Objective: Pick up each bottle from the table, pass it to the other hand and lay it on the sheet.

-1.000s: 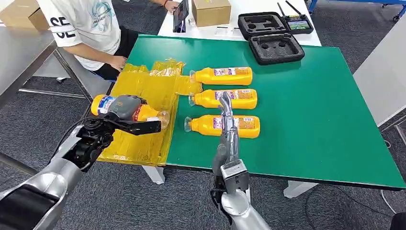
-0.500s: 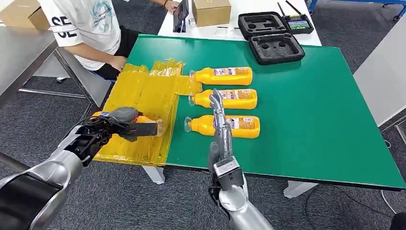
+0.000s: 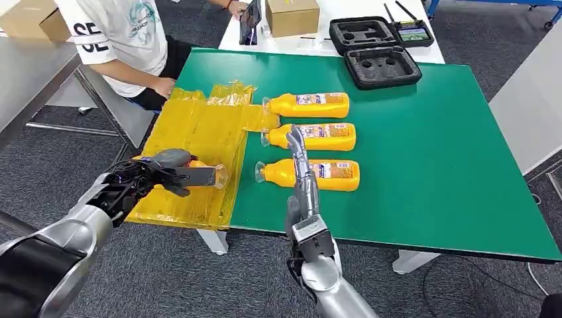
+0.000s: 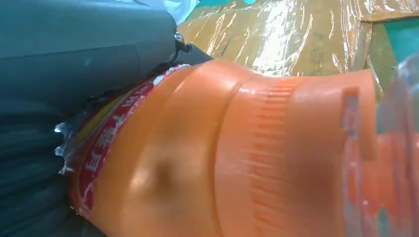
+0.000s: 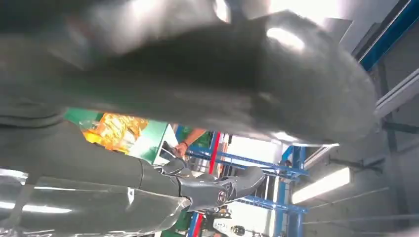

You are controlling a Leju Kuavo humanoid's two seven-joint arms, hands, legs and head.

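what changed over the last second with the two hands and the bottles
The left hand has lowered the bottle it grips down onto the yellow sheet near its front edge. The right hand, holding nothing, has moved a little left. The three bottles lying on the green table stayed put.
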